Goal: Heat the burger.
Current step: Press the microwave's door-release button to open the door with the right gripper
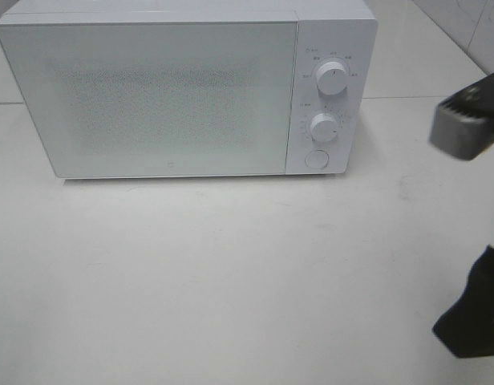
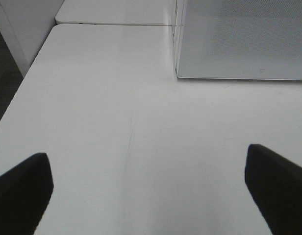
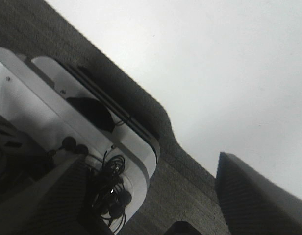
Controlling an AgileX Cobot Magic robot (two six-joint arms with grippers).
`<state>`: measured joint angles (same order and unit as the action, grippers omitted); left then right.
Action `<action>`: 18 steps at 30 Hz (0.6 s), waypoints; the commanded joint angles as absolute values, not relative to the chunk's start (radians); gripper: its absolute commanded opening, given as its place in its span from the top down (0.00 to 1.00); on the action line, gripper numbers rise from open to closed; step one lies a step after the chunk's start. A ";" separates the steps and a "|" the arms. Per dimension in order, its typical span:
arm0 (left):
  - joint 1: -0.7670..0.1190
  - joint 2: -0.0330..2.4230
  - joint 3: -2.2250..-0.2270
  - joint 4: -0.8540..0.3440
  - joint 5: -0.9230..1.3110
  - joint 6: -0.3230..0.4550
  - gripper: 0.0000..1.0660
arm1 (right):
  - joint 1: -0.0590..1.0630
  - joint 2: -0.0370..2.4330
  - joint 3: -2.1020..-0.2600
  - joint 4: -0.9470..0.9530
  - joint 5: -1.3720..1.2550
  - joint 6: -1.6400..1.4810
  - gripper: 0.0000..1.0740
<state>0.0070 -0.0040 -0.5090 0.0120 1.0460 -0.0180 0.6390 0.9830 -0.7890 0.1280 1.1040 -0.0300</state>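
table [image 1: 231, 273]: open room on near side | microwave [image 1: 167, 96]: door closed, far centre | left gripper [image 2: 146, 164]: spread wide, holding nothing, near left edge | right gripper [image 3: 146, 169]: spread, over table edge

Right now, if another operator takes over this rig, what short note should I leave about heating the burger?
Left end effector: open, empty, over the white table.
Right end effector: open, empty, away to the right.
Microwave oven: door shut; burger in no view, perhaps inside.
Done: cannot tell. Left: find the burger, confirm heating.
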 commanded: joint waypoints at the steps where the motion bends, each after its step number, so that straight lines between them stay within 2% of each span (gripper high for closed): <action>1: 0.011 -0.028 -0.505 0.010 1.038 -0.019 0.06 | 0.537 0.881 -0.785 0.116 1.144 -0.030 0.31; 2: 0.011 -0.028 -0.505 0.010 1.038 -0.019 0.06 | 0.468 0.810 -0.776 0.100 1.159 -0.031 0.31; 3: 0.011 -0.028 -0.505 0.010 1.038 -0.019 0.06 | 0.468 0.810 -0.776 0.100 1.159 -0.031 0.31; 4: 0.011 -0.028 -0.505 0.010 1.038 -0.019 0.06 | 0.405 0.732 -0.765 0.061 1.166 -0.032 0.31; 7: 0.011 -0.028 -0.505 0.010 1.038 -0.019 0.06 | 0.344 0.621 -0.748 0.000 1.166 -0.012 0.30; 13: 0.011 -0.028 -0.505 0.010 1.038 -0.019 0.06 | 0.254 0.358 -0.703 -0.101 1.163 0.080 0.23; 18: 0.011 -0.028 -0.505 0.010 1.038 -0.019 0.06 | 0.200 0.215 -0.667 -0.125 1.162 0.079 0.23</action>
<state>0.0070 -0.0040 -0.5090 0.0120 1.0460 -0.0180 0.2070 0.2200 -0.6700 -0.1160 1.1550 0.0760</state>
